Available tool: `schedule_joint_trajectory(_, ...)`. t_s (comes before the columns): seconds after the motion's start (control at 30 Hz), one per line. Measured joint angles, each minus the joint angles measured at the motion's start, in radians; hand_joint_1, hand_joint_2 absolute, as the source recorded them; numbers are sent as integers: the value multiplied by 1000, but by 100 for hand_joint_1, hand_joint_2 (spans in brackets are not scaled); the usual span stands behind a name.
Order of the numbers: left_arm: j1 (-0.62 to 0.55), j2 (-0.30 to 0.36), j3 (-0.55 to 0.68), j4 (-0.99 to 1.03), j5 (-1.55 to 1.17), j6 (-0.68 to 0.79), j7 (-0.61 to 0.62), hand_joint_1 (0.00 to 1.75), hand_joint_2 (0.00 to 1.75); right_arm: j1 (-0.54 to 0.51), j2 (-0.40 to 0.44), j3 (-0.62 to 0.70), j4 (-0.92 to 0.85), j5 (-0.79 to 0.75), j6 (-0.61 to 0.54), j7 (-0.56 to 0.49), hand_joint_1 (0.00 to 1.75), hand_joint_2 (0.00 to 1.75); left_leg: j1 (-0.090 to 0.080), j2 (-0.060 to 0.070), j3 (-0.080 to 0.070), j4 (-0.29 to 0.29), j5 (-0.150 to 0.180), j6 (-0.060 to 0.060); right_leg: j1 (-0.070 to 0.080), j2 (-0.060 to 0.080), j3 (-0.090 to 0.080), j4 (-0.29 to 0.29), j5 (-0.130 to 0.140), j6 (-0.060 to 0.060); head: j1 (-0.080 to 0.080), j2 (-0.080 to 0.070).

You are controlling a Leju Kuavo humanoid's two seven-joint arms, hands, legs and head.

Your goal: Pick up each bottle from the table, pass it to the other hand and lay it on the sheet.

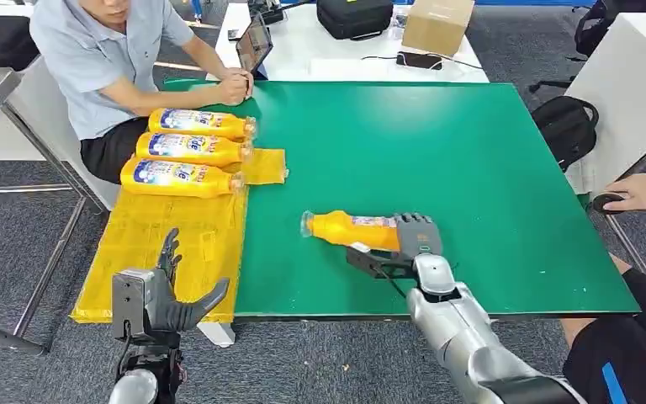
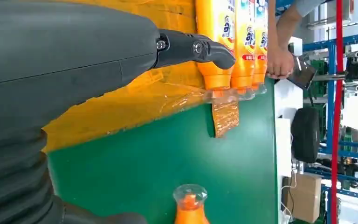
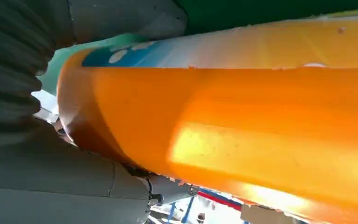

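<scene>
Green table on grey carpet; right hand wraps a bottle near its front edge, left hand fingers spread.

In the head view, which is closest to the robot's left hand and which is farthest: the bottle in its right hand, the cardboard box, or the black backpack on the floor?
Measured from the left hand:
1. Held bottle, lying on the green table, gripped by the right hand.
2. Cardboard box, on the white table at the back.
3. Black backpack, on the floor past the table's right edge.
</scene>
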Motion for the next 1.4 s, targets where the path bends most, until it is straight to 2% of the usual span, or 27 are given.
schedule_joint_trajectory(0.13, -7, 0, 0, 10, 4, -8, 6, 0, 175, -15, -14, -20, 25, -4, 16, -13, 175, 175, 0, 0, 5, 0, -1, 1, 0, 0, 7, -2, -1, 1, 0, 0)
schedule_joint_trajectory(0.2, -11, 0, 0, 18, 8, -7, 2, 0, 175, -16, -22, -40, 32, -40, 14, -82, 175, 175, 0, 0, 9, 0, -3, 2, 0, 0, 11, -3, -2, 1, 0, 0)
schedule_joint_trajectory(0.23, -14, 0, 0, 22, 14, -6, -3, 0, 175, -16, -23, -52, 34, -68, 13, -134, 175, 175, 0, 0, 10, 0, -5, 1, 0, 0, 12, -4, -3, 0, 0, 0)
schedule_joint_trajectory(0.37, -40, 2, 0, 57, 41, 13, -37, 0, 175, -11, -28, -151, 35, -305, 27, -449, 175, 175, 0, 4, 11, 0, -6, 1, 0, 2, 13, -4, -1, -1, 0, 0)
schedule_joint_trajectory(0.4, -47, 2, -1, 67, 46, 16, -42, 0, 175, -6, -25, -178, 35, -365, 35, -519, 175, 175, 0, 6, 10, 0, -6, 1, 0, 4, 22, -4, 1, -1, 0, 0)
schedule_joint_trajectory(0.47, -60, 3, -10, 88, 54, 25, -47, 0, 175, 6, -6, -225, 26, -485, 69, -669, 175, 175, 0, 10, 9, 0, -4, 1, 0, 8, 19, -4, 5, 2, 0, 0)
schedule_joint_trajectory(0.57, -67, 3, -28, 123, 55, 27, -42, 0, 175, 45, 38, -259, -23, -595, 80, -777, 175, 175, 1, 10, 8, 0, -4, 1, 1, 8, 18, -3, 5, 2, 0, 0)
schedule_joint_trajectory(0.77, -61, 3, -69, 180, 36, 2, -31, 0, 175, 139, 121, -220, -221, -797, 72, -821, 175, 175, 1, 8, -7, 0, 0, 0, 1, 7, 4, -1, 5, 2, 0, 0)
schedule_joint_trajectory(0.9, -61, 3, -106, 187, -8, -32, -114, 0, 175, 183, 158, -147, -369, -890, 69, -822, 175, 175, 1, 6, -11, 0, 0, 0, 1, 6, 1, -1, 4, 2, 0, 0)
schedule_joint_trajectory(1.0, -57, 5, -142, 181, 27, -135, -166, 0, 175, 193, 170, -96, -433, -931, 106, -810, 175, 175, 1, 5, -13, 0, 0, 0, 0, 6, -1, -1, 4, 2, 0, 0)
schedule_joint_trajectory(1.23, -56, 12, -190, 154, 26, -175, -206, 0, 175, 194, 201, 5, -435, -898, 115, -814, 175, 175, 1, 5, -15, 0, 0, 0, 1, 6, -3, 0, 4, 2, 0, 0)
schedule_joint_trajectory(1.4, -83, 5, -189, 153, 74, -175, -203, 0, 175, 195, 247, 120, -390, -790, 76, -814, 175, 175, 1, 5, -15, 0, 0, 0, 1, 6, -4, 0, 4, 2, 0, 0)
